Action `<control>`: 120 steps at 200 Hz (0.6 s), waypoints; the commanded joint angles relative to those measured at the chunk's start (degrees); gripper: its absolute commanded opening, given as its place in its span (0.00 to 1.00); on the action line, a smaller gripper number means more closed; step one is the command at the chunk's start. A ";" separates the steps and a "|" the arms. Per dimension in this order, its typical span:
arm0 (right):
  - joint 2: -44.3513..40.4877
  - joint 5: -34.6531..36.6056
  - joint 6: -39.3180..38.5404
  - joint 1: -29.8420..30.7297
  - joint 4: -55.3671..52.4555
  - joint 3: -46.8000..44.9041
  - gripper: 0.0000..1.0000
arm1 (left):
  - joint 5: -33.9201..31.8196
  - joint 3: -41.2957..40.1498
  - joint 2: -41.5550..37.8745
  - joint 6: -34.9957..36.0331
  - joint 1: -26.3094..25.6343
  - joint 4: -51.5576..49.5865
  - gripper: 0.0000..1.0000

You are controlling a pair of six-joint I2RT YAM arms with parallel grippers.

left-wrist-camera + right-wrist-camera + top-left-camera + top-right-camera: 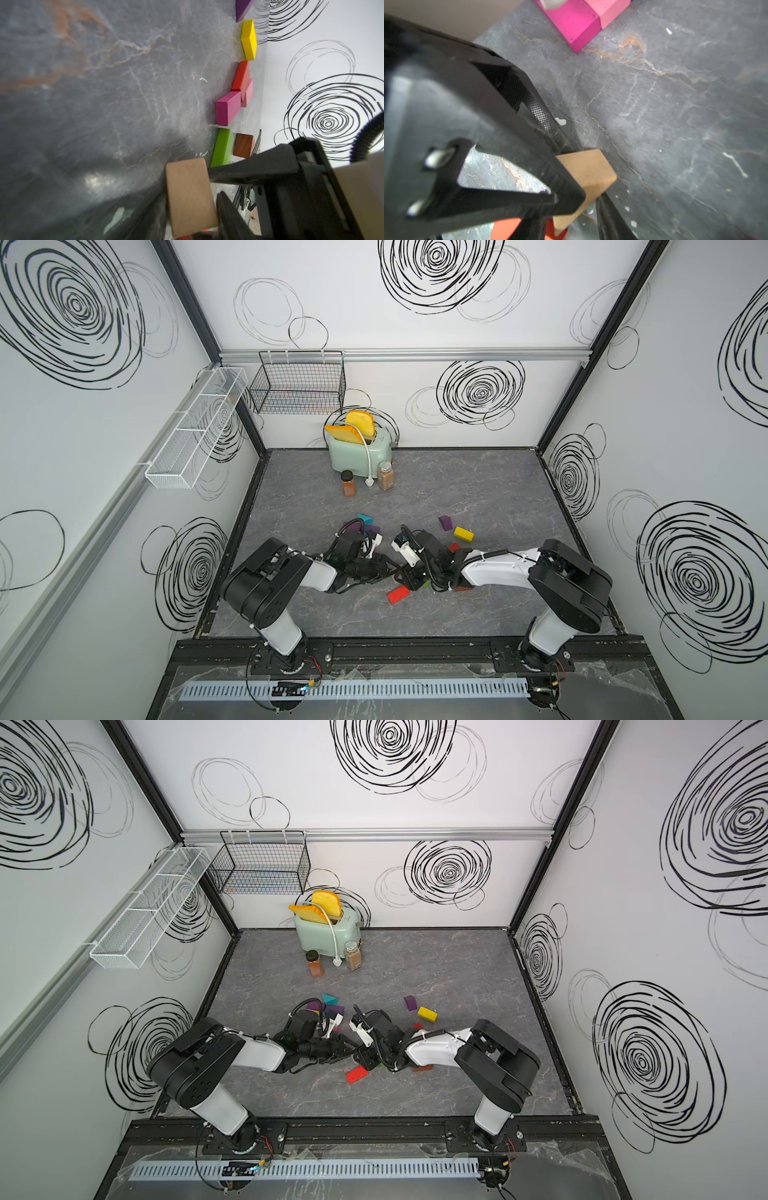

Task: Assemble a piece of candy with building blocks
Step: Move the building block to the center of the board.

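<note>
Left claw (190,207), right claw (406,576) flank tan triangle (589,168), grips unclear; magenta block (227,108), green block (222,146) nearby on table (457,489).

The far right of the table (490,481) lies open, and so does the near strip along its front edge. Across the middle, the left arm (320,574) and right arm (494,568) meet tip to tip and bar the way. Blocks crowd them: a red brick (398,595) just nearer, a yellow brick (463,534) and purple triangle (445,522) beyond the right arm, and a teal triangle (364,518) beyond the left. At the far edge stand a toaster (359,452), an orange spice jar (348,485) and a brown spice jar (385,477).
</note>
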 commanded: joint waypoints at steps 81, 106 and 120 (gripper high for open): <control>0.60 0.46 -1.25 1.54 3.75 2.37 0.36 | -3.63 -3.68 -1.79 1.88 3.15 -12.13 0.43; 1.33 0.53 -1.49 1.93 3.45 2.96 0.35 | -3.96 -4.40 -2.61 1.97 3.64 -12.53 0.43; 1.65 0.55 -1.56 2.08 3.44 3.21 0.35 | -4.06 -4.65 -3.08 1.97 3.68 -12.84 0.44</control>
